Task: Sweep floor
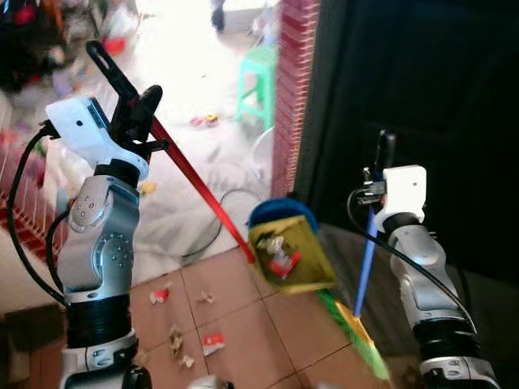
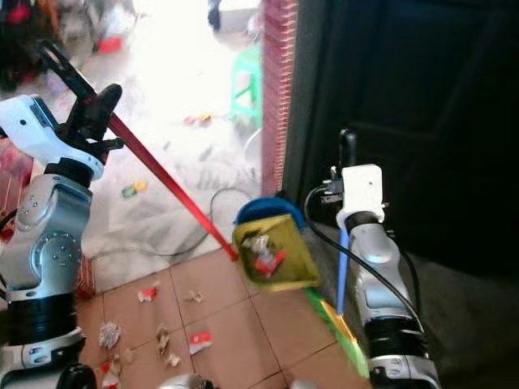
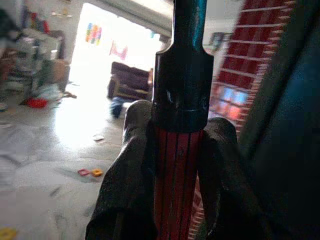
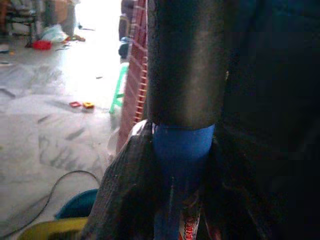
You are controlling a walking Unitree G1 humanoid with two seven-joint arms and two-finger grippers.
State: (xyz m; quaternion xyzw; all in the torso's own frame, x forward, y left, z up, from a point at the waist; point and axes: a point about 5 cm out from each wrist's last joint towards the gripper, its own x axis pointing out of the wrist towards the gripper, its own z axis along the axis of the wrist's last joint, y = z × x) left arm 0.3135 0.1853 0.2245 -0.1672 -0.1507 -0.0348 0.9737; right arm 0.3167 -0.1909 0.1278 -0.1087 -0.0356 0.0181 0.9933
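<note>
You are standing on a reddish tile floor (image 1: 243,324) at a doorway, with a brick pillar (image 1: 292,89) ahead and a dark door (image 1: 422,105) to your right, so your open room lies forward-left, not right. Your left gripper (image 1: 134,113) is raised high and pinches the dustpan handle (image 1: 190,178), fingers pressed on the red shaft just under its black end cap; that long axis slants down and to your right, ending at the yellow dustpan (image 1: 290,253), which has wrappers inside it. Your right gripper (image 1: 381,174) is clamped on the blue broom handle (image 1: 367,259), which runs nearly straight down to the broom head (image 1: 357,332) on the tiles by your right foot. The remaining scraps (image 1: 182,336) lie low on the left, well apart from the broom head and nearer your left arm, so I judge the next sweep must draw leftward across the tiles. Mind the cable (image 1: 207,223) looping beside the dustpan, and the green stool (image 1: 259,77) farther out.
</note>
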